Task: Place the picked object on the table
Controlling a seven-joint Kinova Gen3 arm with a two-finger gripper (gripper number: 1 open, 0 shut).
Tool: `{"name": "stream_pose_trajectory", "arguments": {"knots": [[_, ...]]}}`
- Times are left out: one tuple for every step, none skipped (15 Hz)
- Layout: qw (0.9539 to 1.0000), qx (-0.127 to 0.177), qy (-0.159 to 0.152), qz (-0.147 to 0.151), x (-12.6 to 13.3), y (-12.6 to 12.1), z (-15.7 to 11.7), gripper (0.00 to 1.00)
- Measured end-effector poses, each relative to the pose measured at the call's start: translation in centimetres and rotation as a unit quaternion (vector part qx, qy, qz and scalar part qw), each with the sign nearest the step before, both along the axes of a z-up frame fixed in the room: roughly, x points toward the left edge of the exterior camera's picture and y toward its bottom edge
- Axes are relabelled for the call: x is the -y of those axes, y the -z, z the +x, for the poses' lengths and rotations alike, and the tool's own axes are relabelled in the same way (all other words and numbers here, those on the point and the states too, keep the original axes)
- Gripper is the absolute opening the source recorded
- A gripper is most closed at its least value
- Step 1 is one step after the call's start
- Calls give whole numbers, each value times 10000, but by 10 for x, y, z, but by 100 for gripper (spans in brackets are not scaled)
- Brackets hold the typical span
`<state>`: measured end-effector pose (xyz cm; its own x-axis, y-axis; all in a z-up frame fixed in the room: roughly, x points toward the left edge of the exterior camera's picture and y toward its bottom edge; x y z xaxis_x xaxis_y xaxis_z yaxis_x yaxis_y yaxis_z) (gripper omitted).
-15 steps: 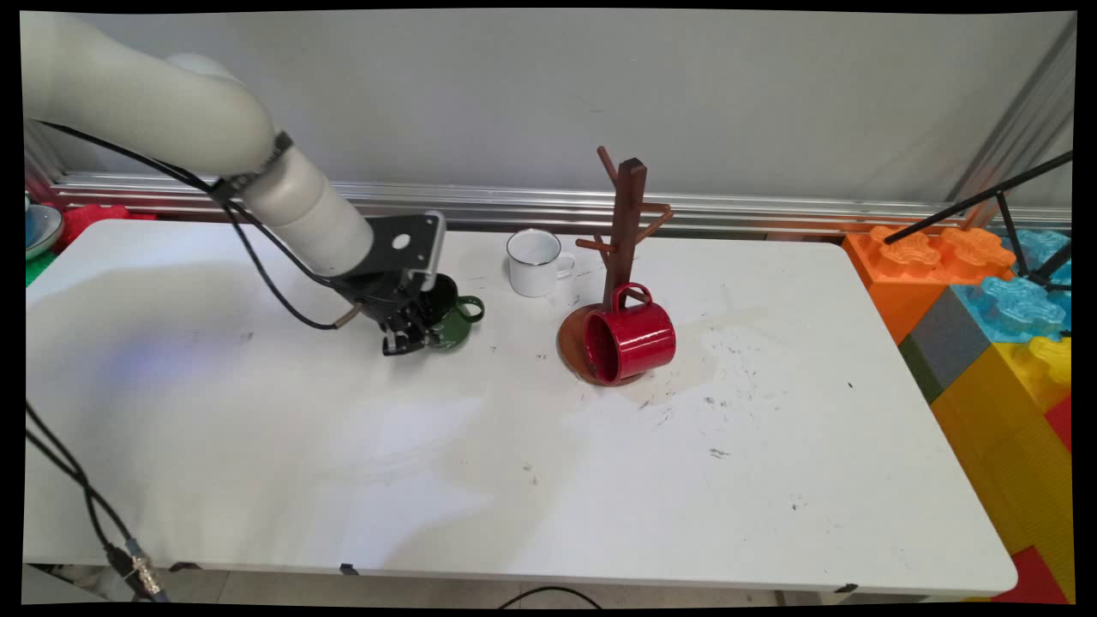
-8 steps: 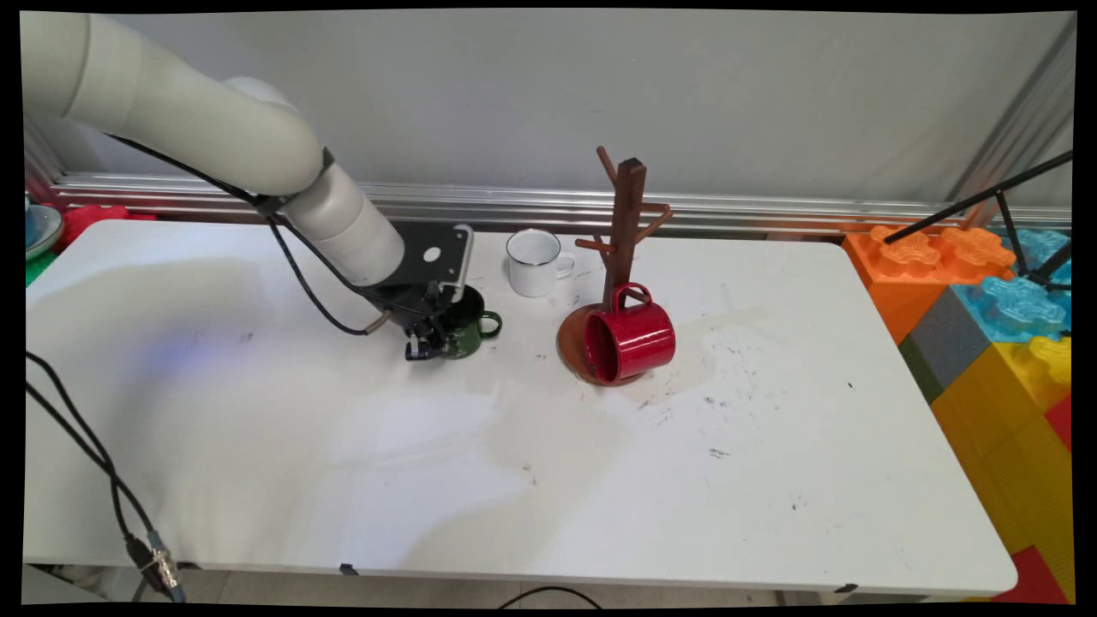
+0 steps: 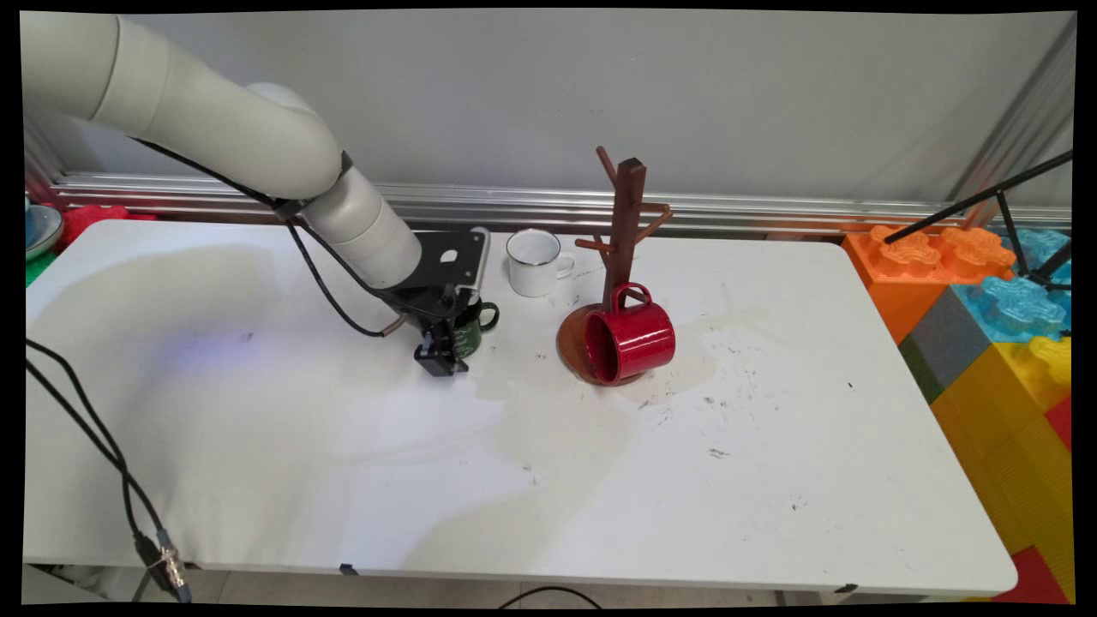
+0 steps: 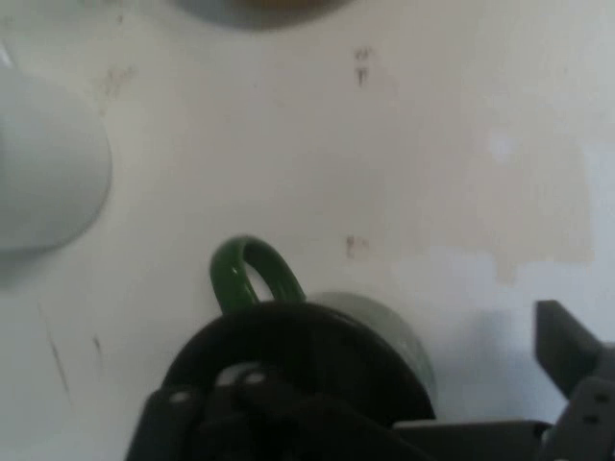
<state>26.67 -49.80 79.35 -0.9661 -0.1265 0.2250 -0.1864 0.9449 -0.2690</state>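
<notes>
My gripper (image 3: pixel 448 350) is down at the table's back middle, open at the rim of a dark green mug (image 3: pixel 472 337). One finger reaches inside the mug, the other stays outside its wall. In the hand view the green mug (image 4: pixel 384 331) fills the bottom centre, its handle (image 4: pixel 245 274) pointing up, and the gripper (image 4: pixel 404 384) straddles its rim. A white enamel mug (image 3: pixel 533 261) stands upright just behind and to the right, apart from the green one; the hand view shows this white mug (image 4: pixel 43 163) at its left edge.
A brown wooden mug tree (image 3: pixel 626 223) stands right of the white mug, with a red mug (image 3: pixel 632 343) hanging by its handle from a low branch above the tree's round base. Coloured foam blocks (image 3: pixel 986 300) line the right edge. Black cables (image 3: pixel 94 454) hang at the front left.
The gripper has moved right and slightly toward the near side, carrying the green mug closer to the white mug. The mug, tilted earlier, now sits lower and more upright.
</notes>
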Motion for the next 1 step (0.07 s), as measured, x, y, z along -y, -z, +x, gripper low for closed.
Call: {"name": "stream_pose_trajectory", "arguments": {"knots": [[10000,-37,18,-13,0,-3,-1,100]]}}
